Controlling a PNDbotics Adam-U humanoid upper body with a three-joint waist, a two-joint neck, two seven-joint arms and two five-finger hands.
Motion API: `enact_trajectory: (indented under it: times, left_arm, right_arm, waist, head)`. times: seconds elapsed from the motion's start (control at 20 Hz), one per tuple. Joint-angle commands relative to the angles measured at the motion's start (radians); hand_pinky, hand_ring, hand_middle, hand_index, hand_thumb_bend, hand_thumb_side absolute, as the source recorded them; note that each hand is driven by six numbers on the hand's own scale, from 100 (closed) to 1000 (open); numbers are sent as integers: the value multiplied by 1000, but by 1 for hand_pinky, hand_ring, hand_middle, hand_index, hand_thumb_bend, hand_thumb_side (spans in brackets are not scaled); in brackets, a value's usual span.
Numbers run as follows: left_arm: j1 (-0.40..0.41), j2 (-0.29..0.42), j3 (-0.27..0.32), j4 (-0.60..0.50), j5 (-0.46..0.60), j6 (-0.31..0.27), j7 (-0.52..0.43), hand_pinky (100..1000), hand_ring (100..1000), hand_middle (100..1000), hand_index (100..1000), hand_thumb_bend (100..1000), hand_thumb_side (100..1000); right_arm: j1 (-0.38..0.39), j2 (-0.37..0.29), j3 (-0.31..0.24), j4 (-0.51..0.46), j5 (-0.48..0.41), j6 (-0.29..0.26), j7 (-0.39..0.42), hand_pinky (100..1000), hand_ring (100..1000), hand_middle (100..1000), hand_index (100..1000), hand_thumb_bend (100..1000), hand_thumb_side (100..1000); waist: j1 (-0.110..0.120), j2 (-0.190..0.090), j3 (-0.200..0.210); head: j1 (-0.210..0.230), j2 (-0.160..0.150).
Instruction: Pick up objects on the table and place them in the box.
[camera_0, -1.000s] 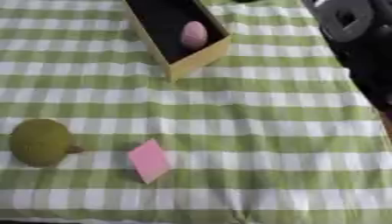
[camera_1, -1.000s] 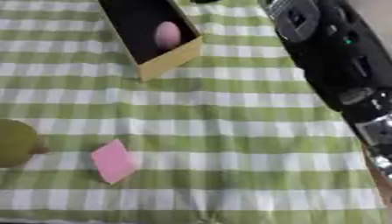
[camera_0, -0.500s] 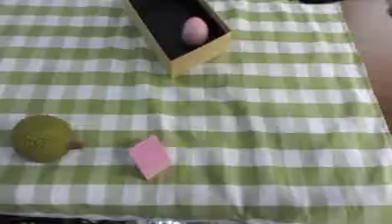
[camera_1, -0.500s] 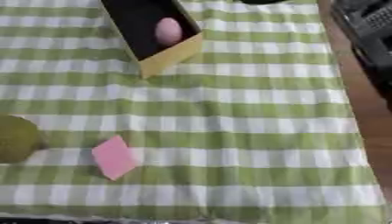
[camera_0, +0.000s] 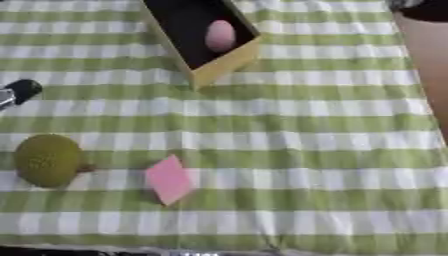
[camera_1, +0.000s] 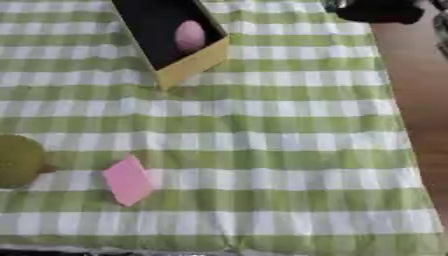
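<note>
Box (camera_0: 223, 67) at the desk's (camera_0: 306, 125) far edge held a pink egg (camera_0: 220, 35); green fruit (camera_0: 45, 160) and pink block (camera_0: 169, 179) lay near. Left hand (camera_0: 19, 92) barely showed, its fingers' state unclear; right hand (camera_1: 376, 10) likewise. The flat card risked slipping from a pinch.

The box (camera_0: 229, 61) is cut off by the top edge in both views; its far end is not visible. A pink object (camera_0: 220, 35) lies inside it, too blurred to identify beyond colour and rounded shape. The green fruit (camera_1: 17, 161) is cut by the left edge in the right eye view. A black and silver part (camera_0: 19, 92) enters at the left edge of the left eye view; whether it belongs to the left hand cannot be determined. A dark shape (camera_1: 378, 10) at the top edge of the right eye view is cropped and blurred. The cloth (camera_0: 306, 125) runs past the top and left edges.
</note>
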Motion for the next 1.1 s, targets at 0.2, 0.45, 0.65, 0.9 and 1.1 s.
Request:
enact_trajectory:
  times: [0.2,0.45,0.65,0.9,1.1]
  left_arm:
    - [4,108,-21,-15,31,-5,-149,905,851,830,919,629,535]
    - [43,144,-30,-15,53,-17,-229,909,847,817,916,674,533]
    - [61,176,-45,-15,76,-29,-273,912,849,823,916,703,489]
    - [63,186,-69,-15,57,-29,-331,924,858,827,909,732,394]
    - [60,184,-85,-15,27,-20,-375,927,860,829,910,736,369]
  right_arm:
    - [43,-21,-76,-18,9,-6,-94,892,851,772,875,100,300]
    - [81,-17,-95,-18,16,-1,-129,892,849,771,875,100,312]
    - [97,-12,-104,-18,15,7,-142,891,845,766,874,100,328]
    - [104,3,-123,-18,6,18,-174,892,839,760,874,100,338]
    - [109,9,-130,-18,0,23,-191,892,837,758,874,100,358]
  waist:
    - [22,-23,-5]
    - [29,-23,-5]
    - [36,-24,-2]
    - [38,-23,-8]
    - [39,-22,-12]
  head:
    - [14,2]
    - [12,2]
    - [13,3]
    - [17,5]
    - [20,5]
